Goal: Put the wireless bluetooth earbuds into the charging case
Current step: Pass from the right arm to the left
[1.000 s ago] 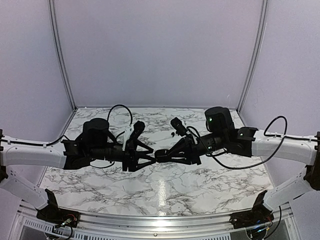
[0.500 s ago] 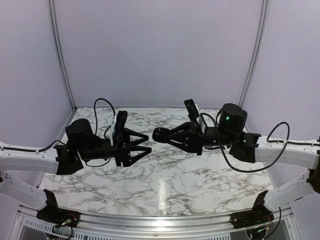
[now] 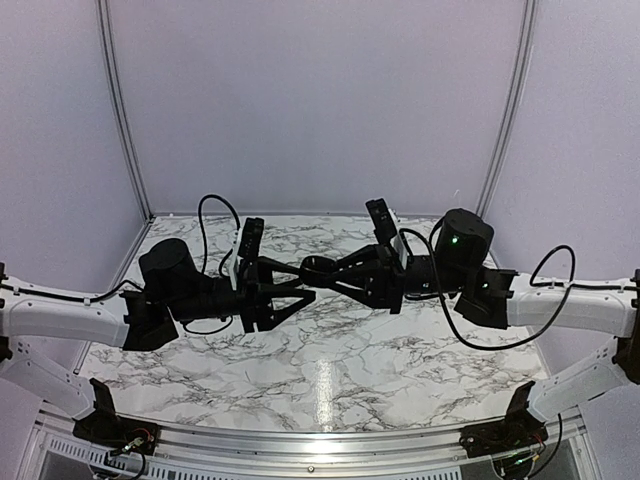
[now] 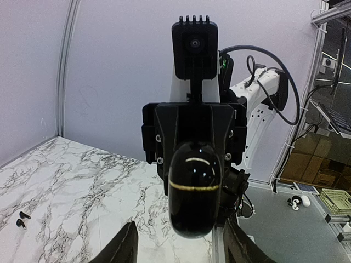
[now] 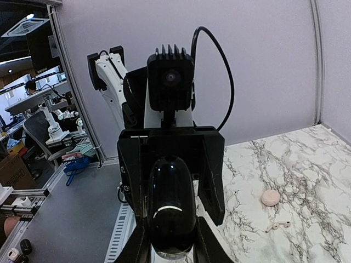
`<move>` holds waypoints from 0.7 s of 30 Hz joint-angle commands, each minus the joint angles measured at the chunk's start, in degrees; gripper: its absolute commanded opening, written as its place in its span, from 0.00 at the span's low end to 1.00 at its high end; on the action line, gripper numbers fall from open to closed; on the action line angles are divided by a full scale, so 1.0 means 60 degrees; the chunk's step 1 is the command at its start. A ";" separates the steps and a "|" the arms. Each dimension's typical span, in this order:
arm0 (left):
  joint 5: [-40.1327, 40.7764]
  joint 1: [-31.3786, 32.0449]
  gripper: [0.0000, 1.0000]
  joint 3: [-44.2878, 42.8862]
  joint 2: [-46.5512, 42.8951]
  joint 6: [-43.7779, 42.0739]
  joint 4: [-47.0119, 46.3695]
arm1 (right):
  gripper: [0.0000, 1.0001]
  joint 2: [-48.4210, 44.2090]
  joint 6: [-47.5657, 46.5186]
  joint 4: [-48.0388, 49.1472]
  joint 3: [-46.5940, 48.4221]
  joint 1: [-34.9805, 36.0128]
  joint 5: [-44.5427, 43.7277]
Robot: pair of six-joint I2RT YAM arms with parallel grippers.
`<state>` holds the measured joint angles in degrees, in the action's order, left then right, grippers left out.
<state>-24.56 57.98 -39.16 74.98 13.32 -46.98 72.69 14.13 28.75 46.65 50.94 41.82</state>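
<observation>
Nose to nose above the middle of the marble bench (image 3: 330,375), with the left jaws pointing to 3 o'clock and the right jaws to 9 o'clock in the top view.

Right jaws clenched on the charging case, a black rounded lump (image 4: 193,192) with a thin gold line across it, held up off the bench. Left jaws released, with fingers (image 4: 125,247) set apart at 7 and 5 o'clock of the lump in the left wrist view, clear of its sides.

Lying on bare marble at 8 o'clock in that view, well apart from both jaws: the wireless bluetooth earbuds (image 4: 22,219), two tiny black pieces just beside each other.

Resting on the bench at 4 o'clock in the right wrist view, well below and beyond the lump: a pale pink rounded thing. Just beside it at 5 o'clock, a small pale stemmed piece (image 5: 279,224).
</observation>
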 commanded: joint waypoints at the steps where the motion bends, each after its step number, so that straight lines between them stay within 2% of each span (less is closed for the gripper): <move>1: 0.0300 0.0104 0.55 -0.0245 0.0040 0.0062 -0.0577 | 0.03 0.0131 -0.0021 0.0326 -0.0001 0.0206 -0.0097; 6: 0.0189 0.0108 0.54 -0.0227 -0.0016 0.0016 -0.0607 | 0.03 0.0132 0.0050 0.0528 -0.0149 0.0262 -0.0172; 21: 0.0171 0.0108 0.27 -0.0290 0.0183 0.0056 -0.0739 | 0.03 0.0146 0.0223 0.0893 -0.0366 0.0308 -0.0327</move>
<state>-23.49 58.41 -39.18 75.05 14.04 -49.08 73.54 15.00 31.75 44.29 52.07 40.25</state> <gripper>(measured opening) 0.299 0.243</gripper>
